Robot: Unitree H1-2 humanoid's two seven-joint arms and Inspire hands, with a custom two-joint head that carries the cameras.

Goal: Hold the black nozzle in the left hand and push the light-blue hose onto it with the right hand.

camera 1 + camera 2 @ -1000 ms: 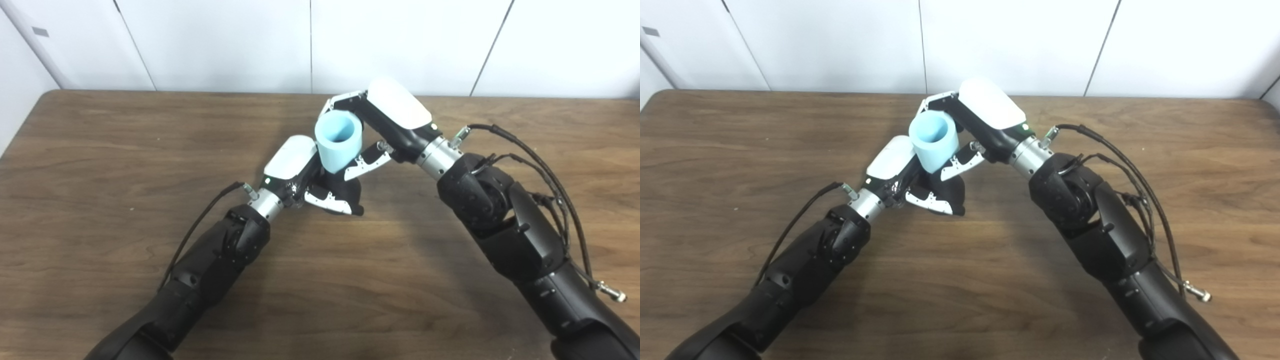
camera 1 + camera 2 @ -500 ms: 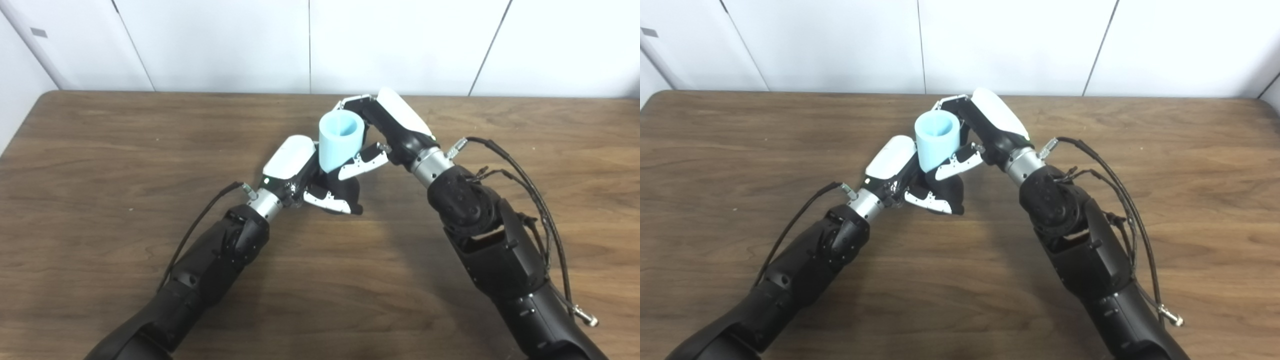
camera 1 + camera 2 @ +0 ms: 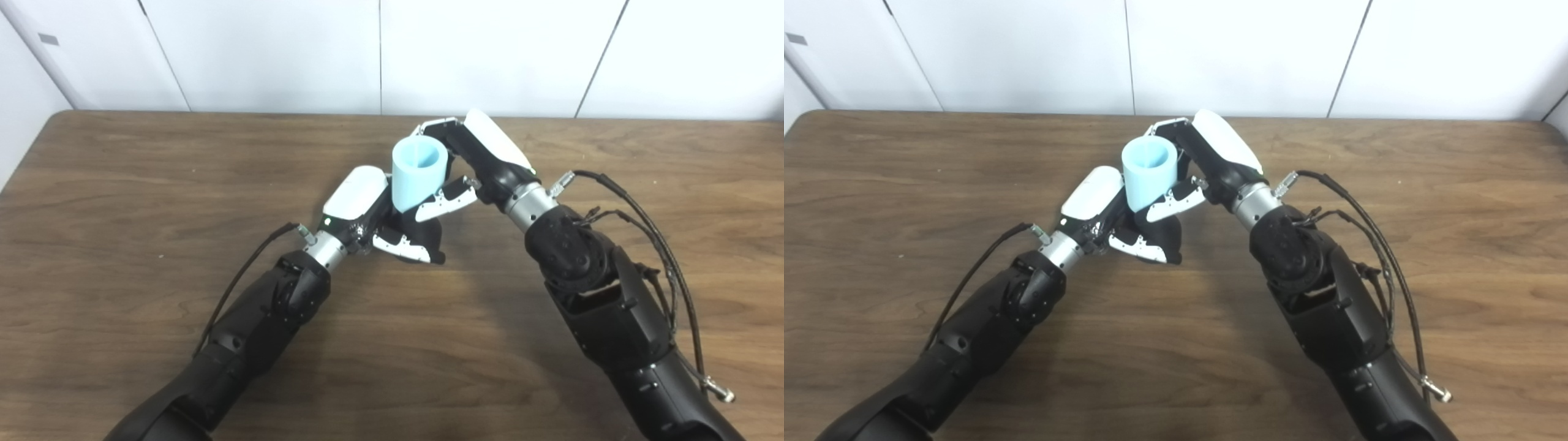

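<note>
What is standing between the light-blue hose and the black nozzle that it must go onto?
Nothing visible does. The right hand holds the light-blue hose upright, with its lower end directly at the black nozzle gripped in the left hand. The fingers hide the joint itself, so how far it is seated cannot be told.

Robot lab or test room, not a home. Evidence: wood-grain table with rounded far corners, nothing on it apart from the robot's arms and what they hold. Directly behind the table's far edge, plain white wall panels split by thin dark vertical seams. A small grey plate sits on the panel above the table's far left corner. Flat, even indoor light.
</note>
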